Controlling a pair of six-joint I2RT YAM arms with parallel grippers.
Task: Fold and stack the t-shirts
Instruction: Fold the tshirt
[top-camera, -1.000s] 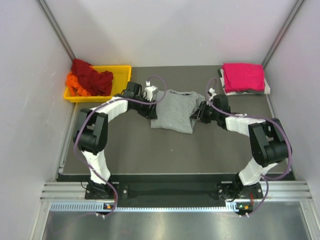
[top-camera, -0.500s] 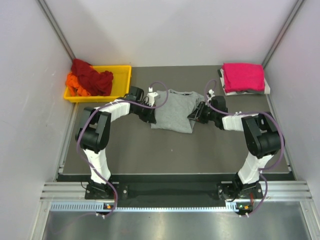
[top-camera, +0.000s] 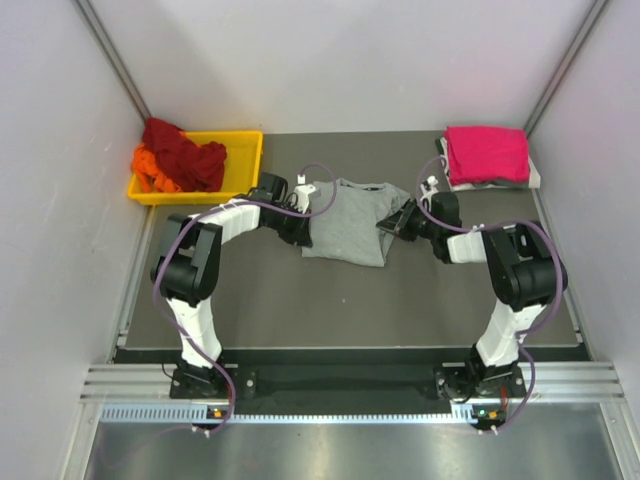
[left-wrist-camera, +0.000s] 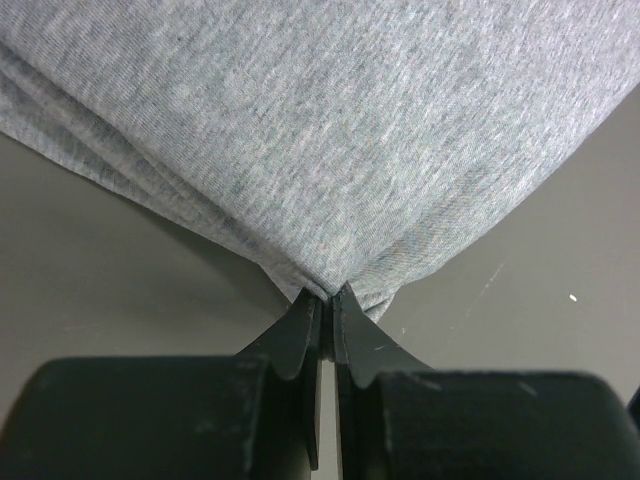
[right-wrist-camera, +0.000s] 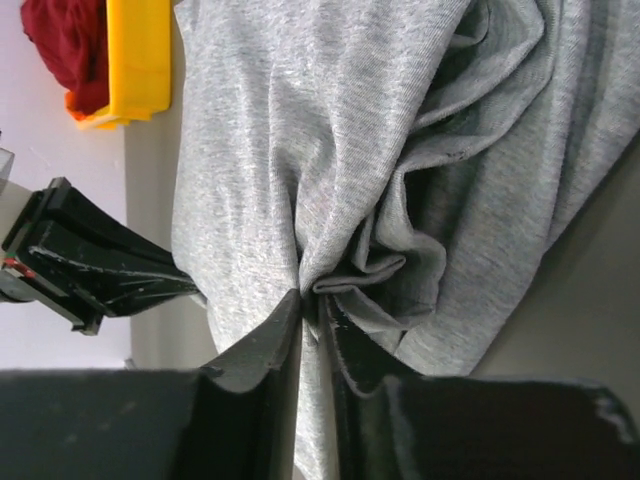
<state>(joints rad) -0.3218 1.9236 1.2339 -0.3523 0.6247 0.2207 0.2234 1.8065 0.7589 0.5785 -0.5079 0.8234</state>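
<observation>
A folded heather-grey t-shirt (top-camera: 348, 225) with a dark collar lies mid-table. My left gripper (top-camera: 300, 228) is at its left edge, shut on a pinch of grey cloth (left-wrist-camera: 330, 270). At the shirt's right edge my right gripper (top-camera: 392, 224) is shut on a bunched fold of the same shirt (right-wrist-camera: 340, 270). A folded magenta-pink t-shirt (top-camera: 487, 153) rests at the back right. Dark red (top-camera: 185, 150) and orange (top-camera: 150, 168) t-shirts lie heaped in the yellow tray (top-camera: 245, 150).
The yellow tray stands at the back left, also showing in the right wrist view (right-wrist-camera: 140, 50). White walls close in the dark table (top-camera: 330, 300) on three sides. The pink shirt sits on a white and dark layer (top-camera: 495, 183).
The left gripper closed on the grey shirt's left edge and moved slightly toward the front. The right gripper shifted toward the shirt's right edge and narrowed onto a fold.
</observation>
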